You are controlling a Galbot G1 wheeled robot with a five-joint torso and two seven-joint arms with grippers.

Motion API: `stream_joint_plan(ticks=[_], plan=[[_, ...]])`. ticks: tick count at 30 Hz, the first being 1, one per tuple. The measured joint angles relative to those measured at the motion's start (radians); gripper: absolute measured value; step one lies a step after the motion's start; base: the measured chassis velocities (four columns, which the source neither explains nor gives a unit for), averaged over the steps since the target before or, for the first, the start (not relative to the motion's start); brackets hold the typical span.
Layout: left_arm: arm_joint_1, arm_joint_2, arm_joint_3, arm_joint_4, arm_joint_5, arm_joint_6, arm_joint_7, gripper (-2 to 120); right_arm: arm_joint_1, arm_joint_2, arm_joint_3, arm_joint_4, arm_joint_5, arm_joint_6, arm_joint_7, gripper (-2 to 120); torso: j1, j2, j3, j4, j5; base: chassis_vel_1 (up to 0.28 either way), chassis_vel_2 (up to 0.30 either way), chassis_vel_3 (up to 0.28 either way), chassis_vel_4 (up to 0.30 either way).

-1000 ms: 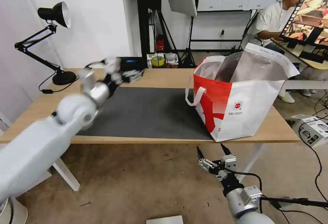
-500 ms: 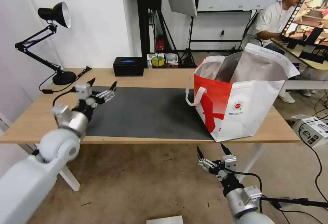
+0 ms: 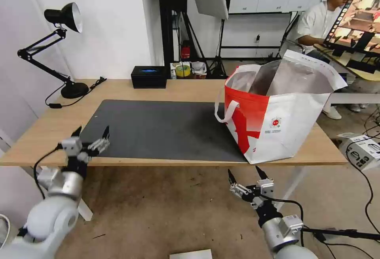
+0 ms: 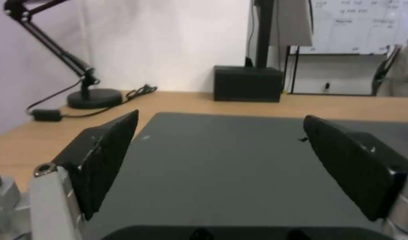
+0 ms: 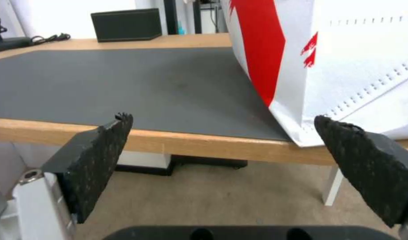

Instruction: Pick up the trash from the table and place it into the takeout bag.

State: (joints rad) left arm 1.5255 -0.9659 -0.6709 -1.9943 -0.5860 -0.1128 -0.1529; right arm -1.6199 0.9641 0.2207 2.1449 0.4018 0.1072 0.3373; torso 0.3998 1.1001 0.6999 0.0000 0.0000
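Observation:
The red-and-white takeout bag stands open on the right end of the table, its foil lining showing; its red-and-white side fills the right wrist view's far side. No trash shows on the dark grey mat. My left gripper hangs open and empty at the table's front left edge, over the mat's near corner. My right gripper is open and empty, below the table's front edge, in front of the bag.
A black box with a blue top sits at the table's back edge. A black desk lamp with its cable stands at the back left. A person sits at a desk behind the bag. A white box and cables lie on the floor at right.
My left arm has pulled back from the far side of the table toward me and dropped to the front left edge, gripper still open. The right arm has not moved.

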Motion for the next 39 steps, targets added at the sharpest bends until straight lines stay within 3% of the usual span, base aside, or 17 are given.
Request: stream_joint_plan(ticks=[7,17,39], plan=[[0.106,-0.051,-0.072,-0.016,0.024,-0.015,0.028,100,0.000,0.000,0.000,0.000,0.000,0.000,0.000,100,0.000,0.000,0.000,0.0000,0.0001,0.000,0.000,0.000,0.000],[0.213,-0.120,-0.104,-0.021,0.045,-0.048,0.076,100,0.000,0.000,0.000,0.000,0.000,0.000,0.000,100,0.000,0.000,0.000,0.0000,0.0000,0.000,0.000,0.000,0.000],[0.226,-0.127,-0.104,-0.014,0.052,-0.054,0.088,100,0.000,0.000,0.000,0.000,0.000,0.000,0.000,100,0.000,0.000,0.000,-0.0001,-0.0001,0.000,0.000,0.000,0.000]])
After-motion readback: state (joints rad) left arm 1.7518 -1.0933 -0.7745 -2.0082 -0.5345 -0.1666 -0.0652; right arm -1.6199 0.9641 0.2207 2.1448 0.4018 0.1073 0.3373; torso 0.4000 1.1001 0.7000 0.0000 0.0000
